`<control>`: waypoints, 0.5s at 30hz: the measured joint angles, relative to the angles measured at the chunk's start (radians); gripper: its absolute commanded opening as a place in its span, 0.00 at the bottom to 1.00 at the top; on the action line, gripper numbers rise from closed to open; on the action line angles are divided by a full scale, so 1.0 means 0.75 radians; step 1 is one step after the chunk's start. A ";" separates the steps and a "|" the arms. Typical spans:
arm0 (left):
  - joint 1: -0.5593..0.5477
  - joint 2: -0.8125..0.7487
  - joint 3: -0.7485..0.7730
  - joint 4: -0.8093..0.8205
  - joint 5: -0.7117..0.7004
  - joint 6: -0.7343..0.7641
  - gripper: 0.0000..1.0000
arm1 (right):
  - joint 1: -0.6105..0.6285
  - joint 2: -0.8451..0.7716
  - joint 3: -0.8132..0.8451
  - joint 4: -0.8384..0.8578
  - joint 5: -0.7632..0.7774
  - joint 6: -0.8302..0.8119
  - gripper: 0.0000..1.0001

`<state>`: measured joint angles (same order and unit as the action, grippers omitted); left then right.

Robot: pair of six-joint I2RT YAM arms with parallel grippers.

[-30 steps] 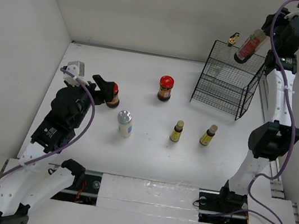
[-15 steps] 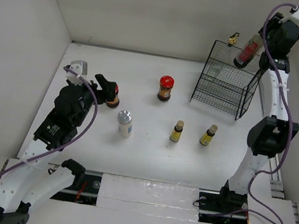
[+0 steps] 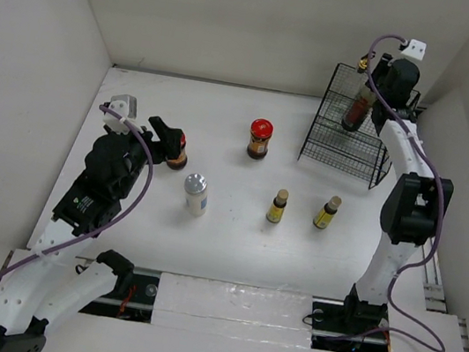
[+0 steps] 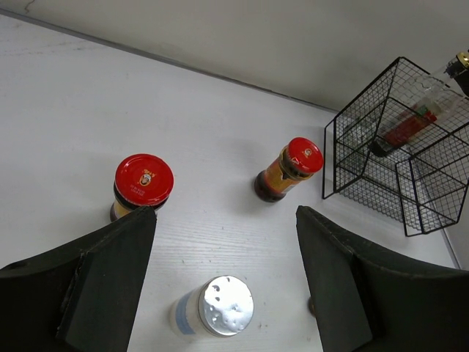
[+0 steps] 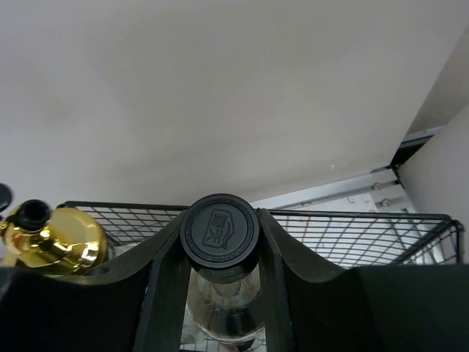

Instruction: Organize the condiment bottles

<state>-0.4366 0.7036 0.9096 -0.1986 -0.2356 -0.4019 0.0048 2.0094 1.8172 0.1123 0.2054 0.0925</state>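
Note:
My right gripper [image 3: 376, 84] is shut on a dark bottle with a black cap [image 5: 220, 229] and a red label [image 3: 358, 106]. It holds the bottle upright inside the top of the black wire basket [image 3: 351, 141], next to the clear gold-spouted bottle [image 5: 55, 238]. My left gripper [image 3: 169, 141] is open and empty beside a red-capped dark jar [image 3: 177, 154]. In the left wrist view that jar [image 4: 143, 182] lies just outside the left finger, and the white shaker [image 4: 220, 308] stands below the gap. A second red-capped jar [image 3: 260, 137] and two small yellow bottles [image 3: 277, 206] [image 3: 328, 212] stand mid-table.
The basket stands at the back right against the walls and shows in the left wrist view [image 4: 396, 176]. White walls close in the table on the left, back and right. The shaker [image 3: 196, 194] stands just right of my left arm.
My right arm has swung left and down, bringing the bottle from above the basket's right side into its top. My left gripper shifted only slightly.

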 measured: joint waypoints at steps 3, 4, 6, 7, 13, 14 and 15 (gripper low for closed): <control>0.000 -0.001 0.000 -0.001 0.000 0.000 0.73 | 0.016 0.000 -0.024 0.037 0.010 0.000 0.07; 0.000 -0.002 0.000 -0.001 0.000 0.000 0.73 | 0.022 0.000 -0.035 0.046 0.013 -0.001 0.09; 0.000 -0.007 0.000 -0.001 0.000 0.000 0.73 | 0.023 0.000 -0.053 0.053 0.024 -0.004 0.23; 0.000 -0.009 0.000 -0.001 0.001 -0.001 0.73 | 0.023 0.000 -0.066 0.069 0.028 -0.004 0.29; 0.000 -0.026 0.000 0.000 0.008 -0.001 0.73 | 0.023 -0.011 -0.112 0.144 0.041 -0.002 0.56; 0.000 -0.027 0.000 0.000 0.009 0.000 0.73 | 0.022 -0.018 -0.117 0.152 0.042 0.003 0.58; 0.000 -0.028 0.000 0.000 0.010 0.000 0.73 | 0.022 -0.029 -0.126 0.164 0.042 0.005 0.60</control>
<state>-0.4366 0.6827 0.9096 -0.1986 -0.2283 -0.4019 0.0212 1.9877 1.7226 0.2352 0.2371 0.0959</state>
